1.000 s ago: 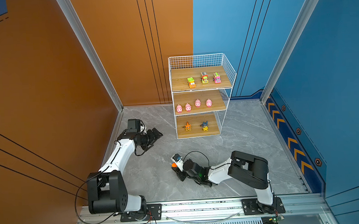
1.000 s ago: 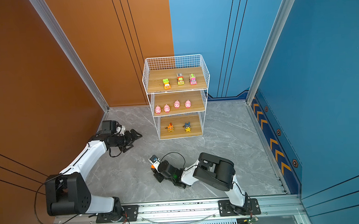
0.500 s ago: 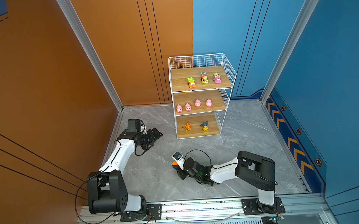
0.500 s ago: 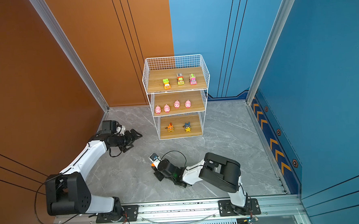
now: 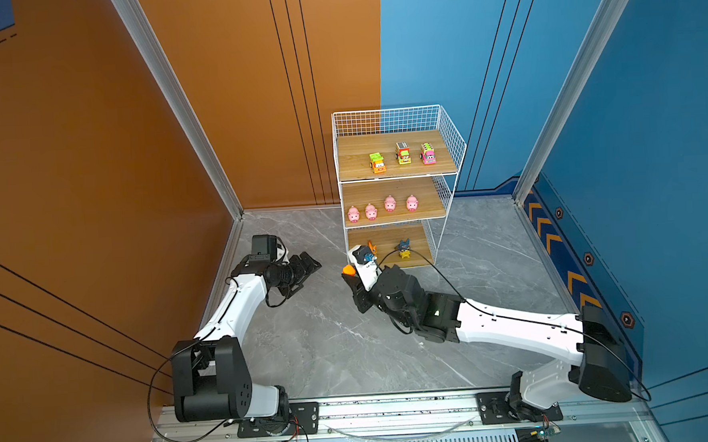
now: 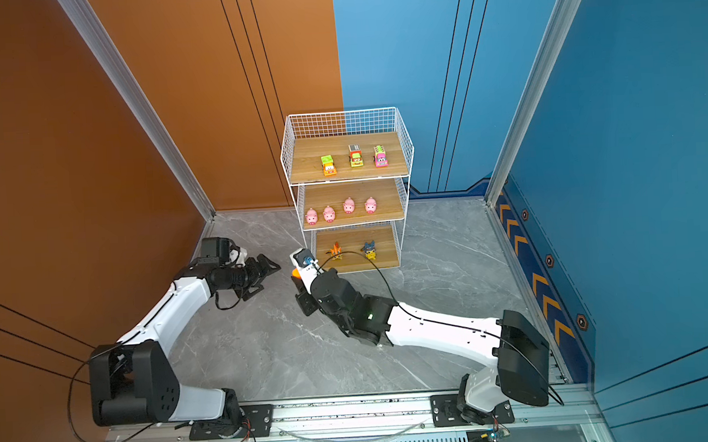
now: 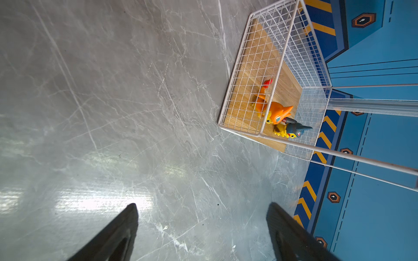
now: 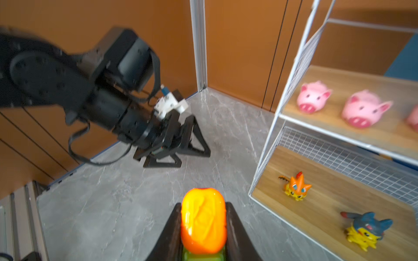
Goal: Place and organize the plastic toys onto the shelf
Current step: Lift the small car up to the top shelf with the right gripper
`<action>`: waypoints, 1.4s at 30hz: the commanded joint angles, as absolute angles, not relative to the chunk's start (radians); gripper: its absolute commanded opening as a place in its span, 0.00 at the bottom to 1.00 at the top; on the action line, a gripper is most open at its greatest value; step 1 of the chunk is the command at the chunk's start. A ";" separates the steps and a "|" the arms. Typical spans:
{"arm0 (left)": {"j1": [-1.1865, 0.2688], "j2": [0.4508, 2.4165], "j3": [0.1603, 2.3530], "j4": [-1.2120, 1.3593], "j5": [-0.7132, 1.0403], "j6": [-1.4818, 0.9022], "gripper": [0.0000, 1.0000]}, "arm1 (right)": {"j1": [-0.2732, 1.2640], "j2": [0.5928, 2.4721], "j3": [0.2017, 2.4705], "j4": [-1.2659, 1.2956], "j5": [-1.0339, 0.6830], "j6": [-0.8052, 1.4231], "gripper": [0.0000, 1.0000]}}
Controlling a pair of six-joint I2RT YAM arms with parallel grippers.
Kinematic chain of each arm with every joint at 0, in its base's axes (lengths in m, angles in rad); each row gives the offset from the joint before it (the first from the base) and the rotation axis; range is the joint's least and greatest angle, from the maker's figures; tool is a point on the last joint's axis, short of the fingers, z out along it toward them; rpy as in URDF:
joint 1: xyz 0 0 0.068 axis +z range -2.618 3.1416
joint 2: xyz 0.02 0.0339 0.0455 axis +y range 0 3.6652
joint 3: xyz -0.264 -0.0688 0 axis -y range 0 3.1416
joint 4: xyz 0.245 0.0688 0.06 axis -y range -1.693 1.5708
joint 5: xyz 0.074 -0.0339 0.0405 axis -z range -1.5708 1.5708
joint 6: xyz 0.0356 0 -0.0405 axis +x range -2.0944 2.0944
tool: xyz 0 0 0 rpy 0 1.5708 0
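**Fig.** Work cell, read near to far; all places are given against the shelf (image 5: 452, 142).

**(a)** Nearest to me, just in front of the shelf's lower left corner, the right gripper (image 8: 203, 205) has its jaws drawn narrow on the orange car (image 8: 203, 221) and presses its two flanks. I judge that this side grip leaves the underside free, so the car can be set flat on a board. The body is glossy, rounded, moulded plastic with a green part beneath. Its wheels are hidden from me. The car is over the grey veined floor (image 5: 330, 348), not yet over any board.

**(b)** To the left of the shelf and apart from it, the left gripper (image 7: 201, 210) stands with jaws wide and nothing between them. I take it to be parked out of the way.

**(c)** Lowest board: the orange cat figure (image 8: 296, 188) and the blue-and-yellow figure (image 8: 362, 228), both pointy-eared and upright.

**(d)** Middle board: four pink pigs (image 5: 390, 203) in a loose row, smooth and round, snouts outward.

**(e)** Top board: three cars (image 5: 402, 153), boxy and bright. The light wood is bare towards the left, and I judge that gap is meant for the fourth car. The frame is thin white wire grid.
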State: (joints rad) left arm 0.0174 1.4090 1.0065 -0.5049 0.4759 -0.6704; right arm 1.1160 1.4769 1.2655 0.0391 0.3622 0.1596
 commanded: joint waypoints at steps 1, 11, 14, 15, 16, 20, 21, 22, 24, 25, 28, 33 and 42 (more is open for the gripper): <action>0.002 1.376 0.989 -0.497 0.479 -0.660 0.90 | 1.089 1.455 1.376 -0.191 0.435 0.106 0.19; -0.030 1.367 0.990 -0.497 0.472 -0.653 0.90 | 1.004 1.492 1.663 -0.243 0.457 0.017 0.19; -0.038 1.366 0.991 -0.497 0.471 -0.654 0.90 | 0.984 1.526 1.738 -0.242 0.456 0.000 0.19; -0.042 1.365 0.992 -0.497 0.472 -0.652 0.90 | 0.978 1.540 1.765 -0.240 0.455 -0.003 0.19; -0.046 1.365 0.990 -0.498 0.471 -0.653 0.90 | 0.974 1.553 1.788 -0.238 0.453 -0.009 0.19; -0.061 1.365 0.989 -0.498 0.471 -0.652 0.90 | 0.965 1.604 1.887 -0.220 0.455 -0.025 0.19; -0.063 1.365 0.990 -0.498 0.471 -0.652 0.90 | 0.962 1.621 1.910 -0.218 0.458 -0.026 0.19; -0.066 1.365 0.992 -0.497 0.473 -0.653 0.90 | 0.960 1.636 1.932 -0.213 0.463 -0.029 0.19; -0.069 1.365 0.993 -0.497 0.475 -0.652 0.90 | 0.960 1.669 1.972 -0.203 0.480 -0.033 0.20; -0.070 1.365 0.992 -0.497 0.476 -0.653 0.90 | 0.960 1.688 1.993 -0.200 0.483 -0.032 0.20; -0.074 1.364 0.992 -0.497 0.480 -0.652 0.90 | 0.960 1.734 2.039 -0.180 0.510 -0.037 0.20; -0.080 1.362 0.990 -0.497 0.482 -0.652 0.90 | 0.957 1.810 2.115 -0.149 0.554 -0.051 0.20; -0.089 1.341 0.994 -0.497 0.489 -0.638 0.90 | 0.944 1.919 2.234 -0.130 0.606 -0.057 0.20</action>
